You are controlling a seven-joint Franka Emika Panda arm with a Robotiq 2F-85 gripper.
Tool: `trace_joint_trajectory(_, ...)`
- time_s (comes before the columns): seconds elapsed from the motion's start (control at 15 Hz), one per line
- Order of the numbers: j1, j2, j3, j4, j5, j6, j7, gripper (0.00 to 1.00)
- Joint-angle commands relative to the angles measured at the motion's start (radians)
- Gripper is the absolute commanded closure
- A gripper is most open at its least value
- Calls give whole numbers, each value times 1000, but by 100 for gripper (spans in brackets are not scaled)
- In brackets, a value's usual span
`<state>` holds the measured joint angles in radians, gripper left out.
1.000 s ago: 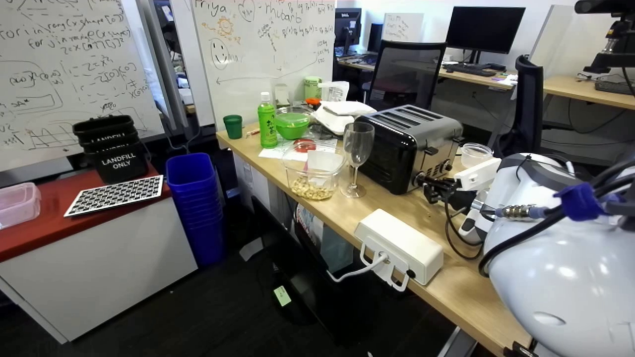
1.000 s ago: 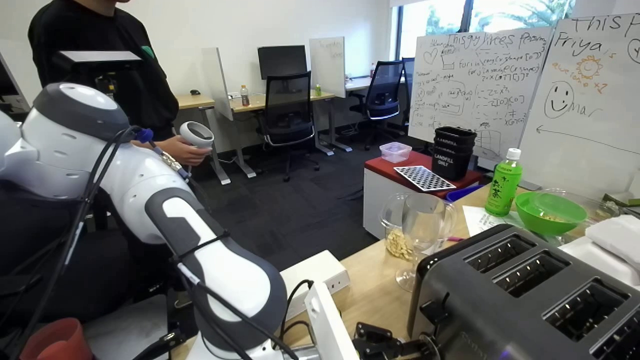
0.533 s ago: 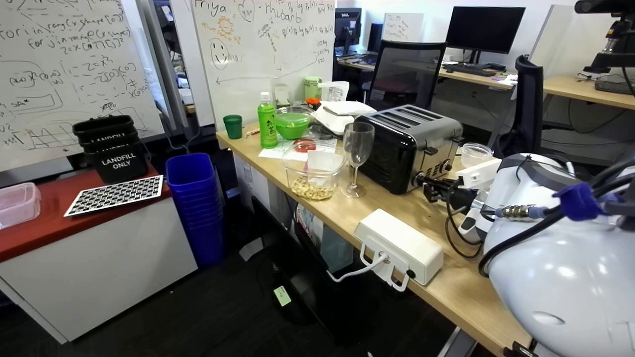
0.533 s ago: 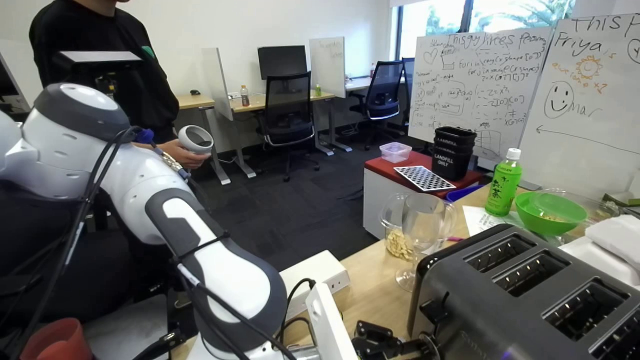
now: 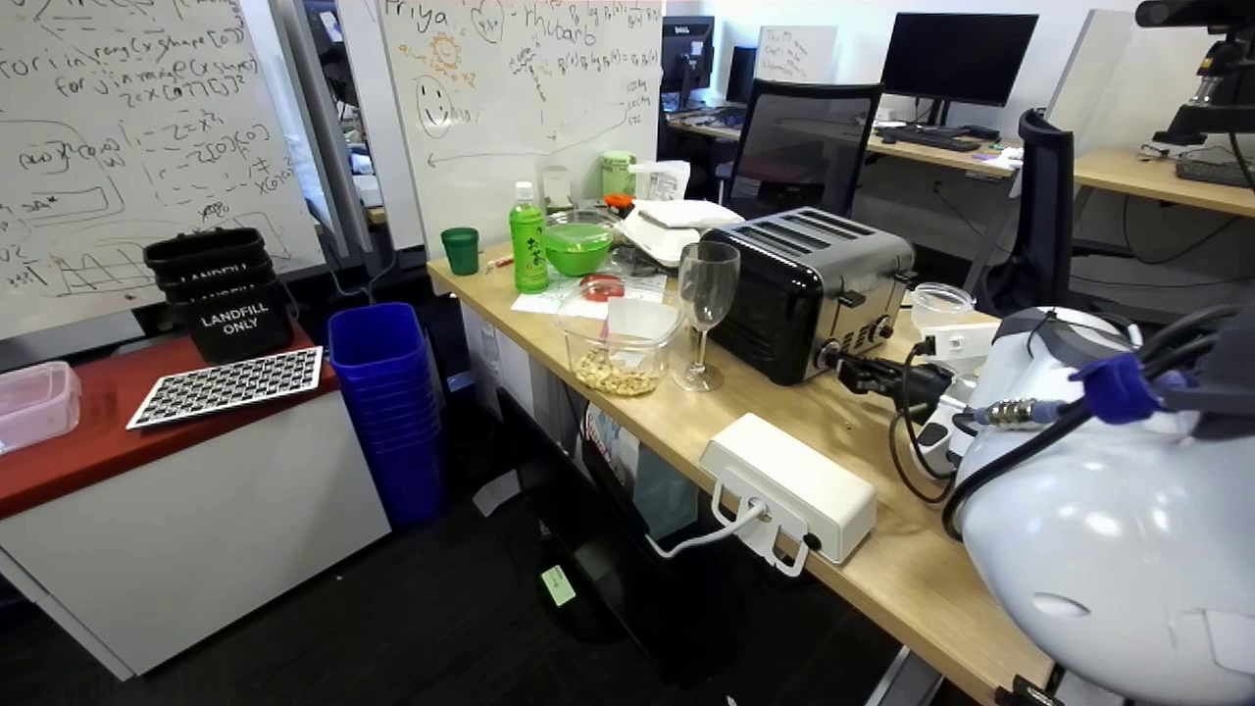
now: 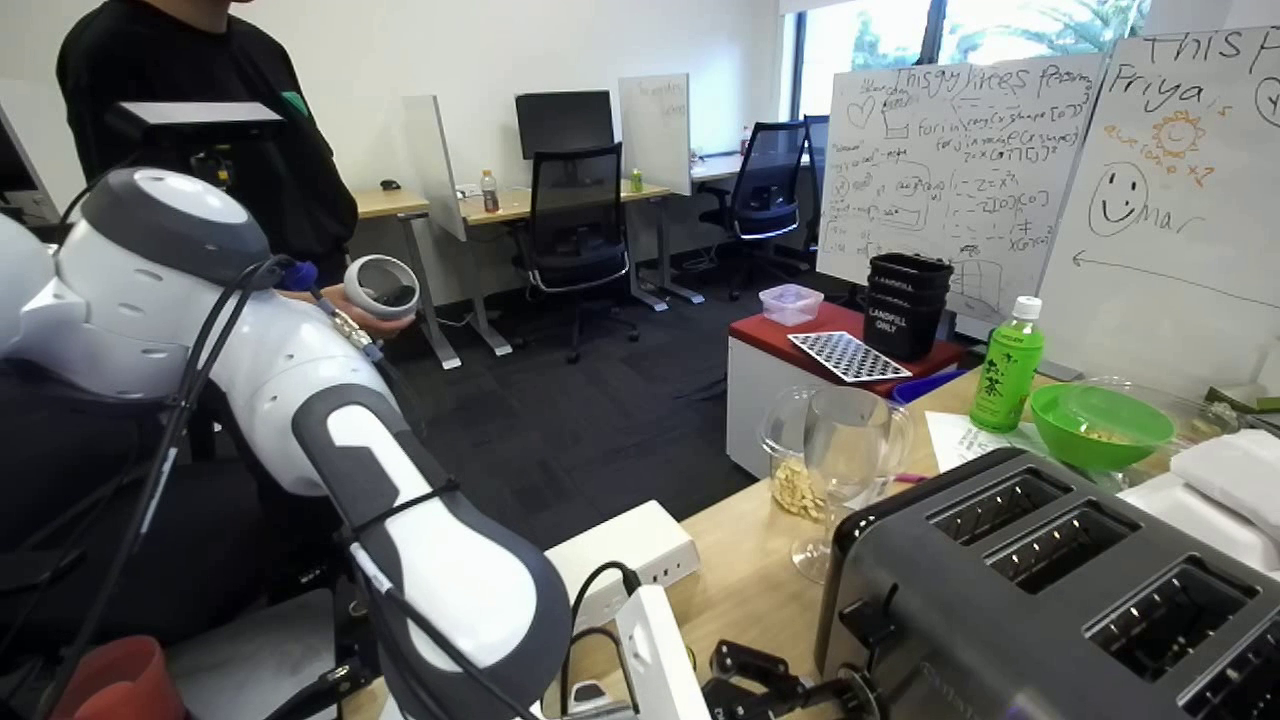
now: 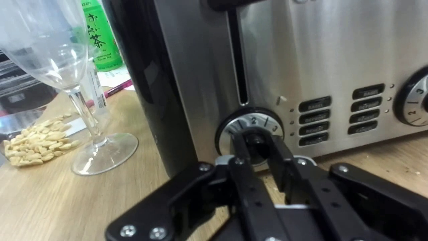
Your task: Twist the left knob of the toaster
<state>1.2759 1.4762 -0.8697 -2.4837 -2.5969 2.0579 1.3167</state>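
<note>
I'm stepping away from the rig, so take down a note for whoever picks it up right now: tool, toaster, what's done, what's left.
Tool: straddling the middle of the left knob; can't tell if it grips firmly.
Things: toaster upright on the table. Wine glass stands close by it, so probably avoid wide swings.
Done: tool is in place at the knob. Whether any twist has happened can't be told.
Left: twist or finish twisting, then likely release and back off.

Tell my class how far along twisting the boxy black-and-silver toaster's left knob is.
Done: the black jointed gripper is at the round silver-faced left knob of the toaster.
In hand: its fingers straddle it; clamping unclear.
Left: probably the twist; the setting is hidden.
</note>
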Motion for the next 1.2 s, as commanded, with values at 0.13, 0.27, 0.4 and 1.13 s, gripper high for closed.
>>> trace_joint_trajectory(0.13,-18,0,23,-25,-5,-87,188,94)
trace_joint_trajectory(0.27,-16,1,27,-33,-5,-101,257,94)
trace_joint_trajectory(0.4,-17,2,28,-39,-5,-119,321,94)
trace_joint_trajectory(1.13,-17,9,34,-79,-1,-216,625,94)
